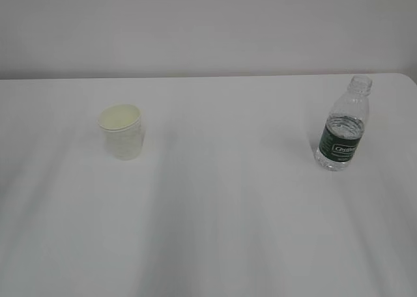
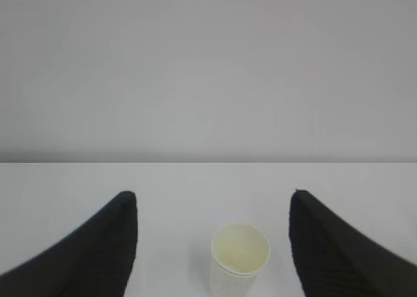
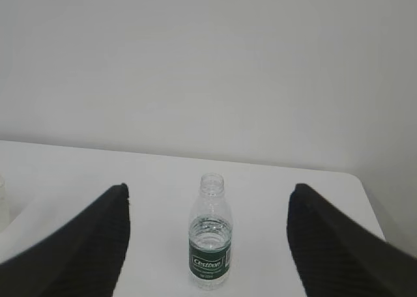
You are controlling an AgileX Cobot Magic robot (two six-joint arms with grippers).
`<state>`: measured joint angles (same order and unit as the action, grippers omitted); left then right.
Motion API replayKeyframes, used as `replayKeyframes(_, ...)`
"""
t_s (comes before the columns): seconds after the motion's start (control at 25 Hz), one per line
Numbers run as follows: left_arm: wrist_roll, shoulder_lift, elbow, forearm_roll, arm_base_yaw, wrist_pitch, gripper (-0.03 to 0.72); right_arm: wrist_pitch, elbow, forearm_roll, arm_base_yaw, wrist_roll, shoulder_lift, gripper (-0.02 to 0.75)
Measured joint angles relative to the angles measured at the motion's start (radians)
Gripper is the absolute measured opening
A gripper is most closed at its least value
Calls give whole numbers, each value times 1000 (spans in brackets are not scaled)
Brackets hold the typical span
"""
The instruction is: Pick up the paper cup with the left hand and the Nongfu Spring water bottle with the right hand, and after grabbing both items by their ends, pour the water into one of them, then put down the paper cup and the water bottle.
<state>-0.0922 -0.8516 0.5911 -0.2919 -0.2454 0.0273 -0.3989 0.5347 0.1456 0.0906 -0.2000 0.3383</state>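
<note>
Tabletop [image 1: 228, 232], white and broad, fills most of what we see in the exterior view, with a pale wall behind it. At about nine o'clock from the table's middle stands the small white tapered paper cup [image 1: 121, 131], upright, its pale cream-yellow inside showing under the rolled rim. At about three o'clock, well apart from the cup, stands the small clear ribbed plastic Cestbon water bottle [image 1: 343, 124], upright, capless, a dark green label band with white lettering around its lower half. We see clear water [image 1: 344, 125] inside, its surface just above the label.

Neither arm appears in the exterior view. From the left wrist we see the black left gripper [image 2: 214, 245] with its fingers [image 2: 98, 251] spread wide, the cup [image 2: 240, 260] standing between them at six o'clock, untouched. From the right wrist, the black right gripper [image 3: 208, 245] likewise has its fingers [image 3: 339, 245] wide apart, the bottle [image 3: 210, 235] upright between them, clear of both.
</note>
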Motion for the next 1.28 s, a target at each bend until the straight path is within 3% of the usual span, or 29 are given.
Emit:
replayKeyframes(0.32,0,-217,0,11,-90,136,524,93,0,173,0,31,61,573)
replayKeyframes(0.6,0,-292,0,25,-178,266,491,130,0,195,0,34,75,573)
replayKeyframes(1.04,0,-293,0,38,-182,281,473,130,0,24,0,-3,188,573)
replayKeyframes(1.28,0,-296,0,80,-182,285,564,130,0,-39,0,-6,319,573)
